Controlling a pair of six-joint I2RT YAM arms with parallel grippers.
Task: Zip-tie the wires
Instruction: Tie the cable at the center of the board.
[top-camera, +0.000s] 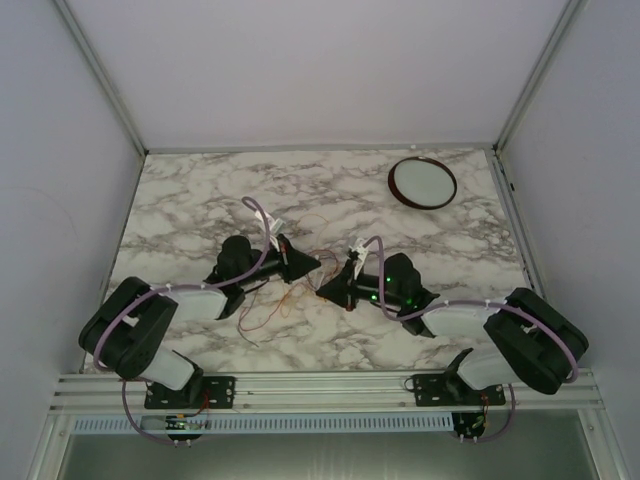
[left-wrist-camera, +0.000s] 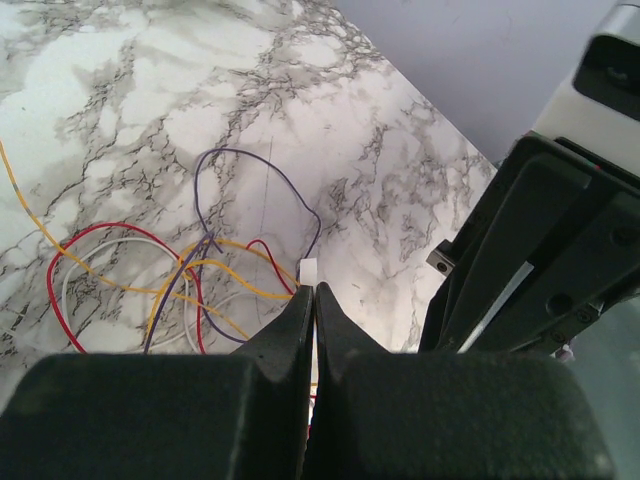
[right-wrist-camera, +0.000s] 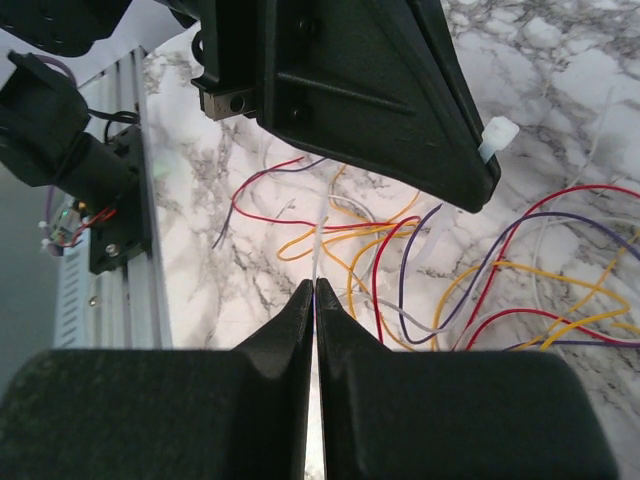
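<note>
Left hand: my left gripper (left-wrist-camera: 311, 292) has its fingers pressed together. A short end of a white zip tie (left-wrist-camera: 309, 270) is pinched at the tips and sticks out just past them.
Right hand: my right gripper (right-wrist-camera: 315, 285) is also closed tight. A thin white strip (right-wrist-camera: 319, 240) runs out from between the fingers. I cannot tell whether it is the same tie.
Hands together: the two tips point at each other, close together, over the middle of the marble table (top-camera: 200, 200).
Wires: the wires (left-wrist-camera: 205, 243) lie loose on the marble in a tangle of red, yellow, purple and white loops. They are spread beneath and just beyond both tips.
Dish: a dark-rimmed round white dish (top-camera: 422, 183) sits at the far right of the table, well apart from the wires.
</note>
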